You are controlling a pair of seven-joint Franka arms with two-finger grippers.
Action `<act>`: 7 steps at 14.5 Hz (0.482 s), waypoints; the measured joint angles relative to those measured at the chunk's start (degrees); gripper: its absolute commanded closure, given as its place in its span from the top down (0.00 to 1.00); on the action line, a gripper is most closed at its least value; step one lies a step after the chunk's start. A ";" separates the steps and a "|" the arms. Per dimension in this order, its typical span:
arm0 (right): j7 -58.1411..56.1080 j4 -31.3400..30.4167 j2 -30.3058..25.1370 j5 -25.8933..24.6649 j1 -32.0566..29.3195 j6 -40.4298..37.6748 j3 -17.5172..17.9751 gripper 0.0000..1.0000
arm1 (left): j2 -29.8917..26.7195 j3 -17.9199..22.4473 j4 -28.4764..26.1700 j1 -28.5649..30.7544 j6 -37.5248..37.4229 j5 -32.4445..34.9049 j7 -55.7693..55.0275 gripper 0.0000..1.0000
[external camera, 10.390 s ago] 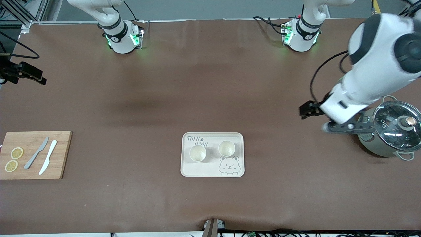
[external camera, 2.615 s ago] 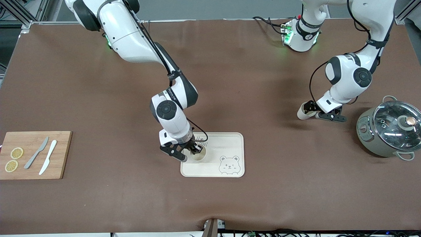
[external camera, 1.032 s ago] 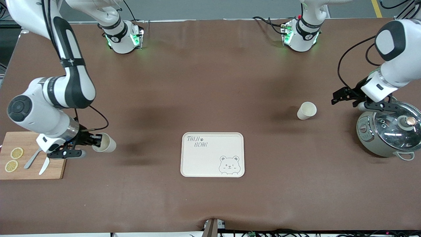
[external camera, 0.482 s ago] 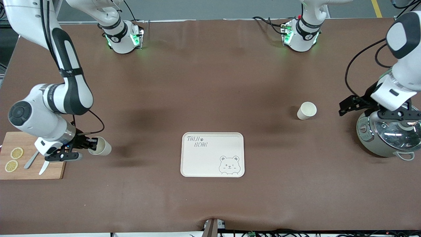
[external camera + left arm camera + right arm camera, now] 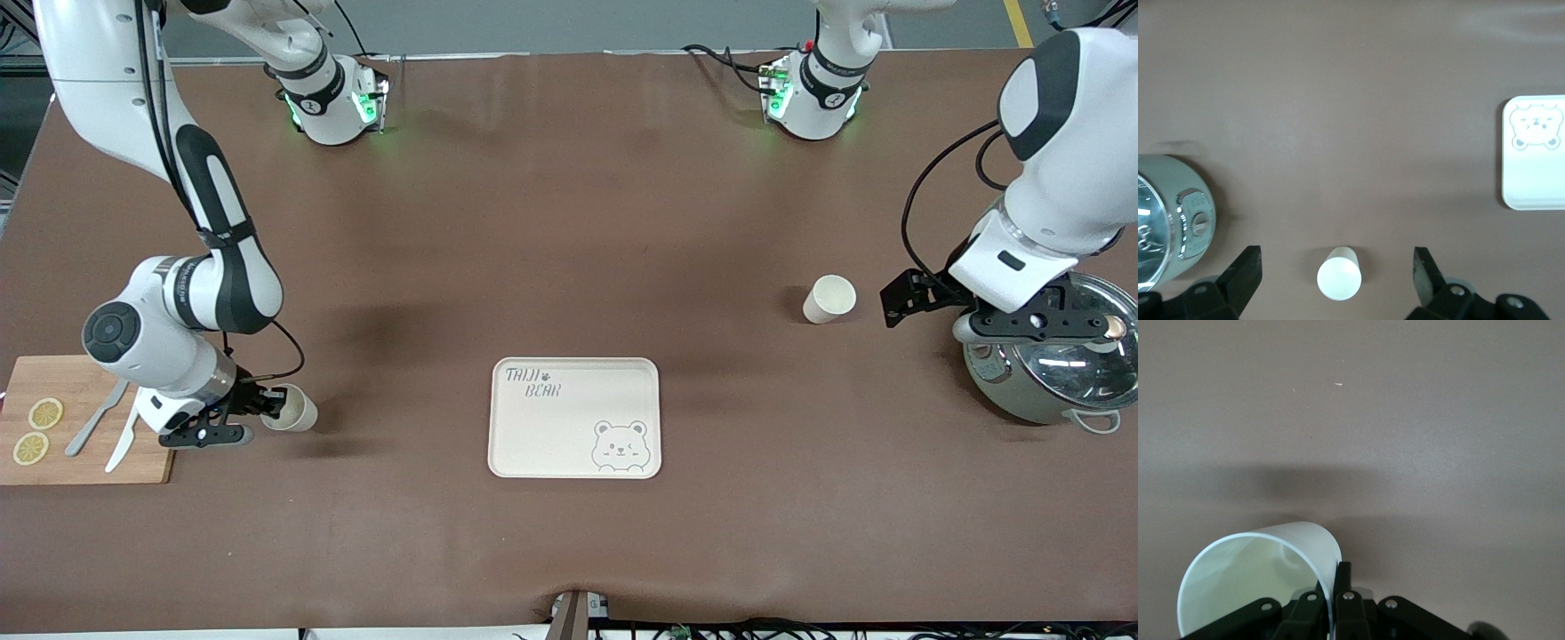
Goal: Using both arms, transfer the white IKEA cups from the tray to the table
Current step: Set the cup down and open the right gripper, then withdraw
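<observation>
One white IKEA cup [image 5: 829,300] stands upright on the brown table between the bear tray [image 5: 574,418] and the pot. My left gripper [image 5: 900,299] hangs open high above the table, beside that cup and apart from it. In the left wrist view the cup [image 5: 1339,273] shows far below, between the spread fingers [image 5: 1245,267]. My right gripper [image 5: 267,409] is shut on the rim of the second cup [image 5: 293,411]. It holds the cup upright, low over the table, next to the cutting board. The right wrist view shows one finger inside the cup [image 5: 1258,580] and one outside it.
A grey-green pot with a glass lid [image 5: 1053,364] stands at the left arm's end, partly under that arm's wrist. A wooden cutting board [image 5: 84,418] with two knives and lemon slices lies at the right arm's end. The bear tray holds nothing.
The right gripper has lowered with its cup and shifted slightly toward the tray. The left gripper, still open, has drifted back toward the standing cup. That cup has not moved.
</observation>
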 measured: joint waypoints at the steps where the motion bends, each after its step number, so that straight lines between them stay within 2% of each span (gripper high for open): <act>1: 0.00 0.00 0.37 0.01 0.00 0.44 0.06 0.00 | 0.45 -0.30 1.60 -0.01 -1.76 0.01 0.00 1.00; 4: 0.00 0.00 1.47 0.03 0.00 2.23 0.31 0.00 | 3.03 -1.25 7.08 -0.58 -6.81 -0.18 -0.06 1.00; 7: 0.00 0.00 2.25 0.61 0.00 2.83 0.69 0.00 | 5.03 -1.29 9.12 -2.69 -8.62 -0.21 -0.13 1.00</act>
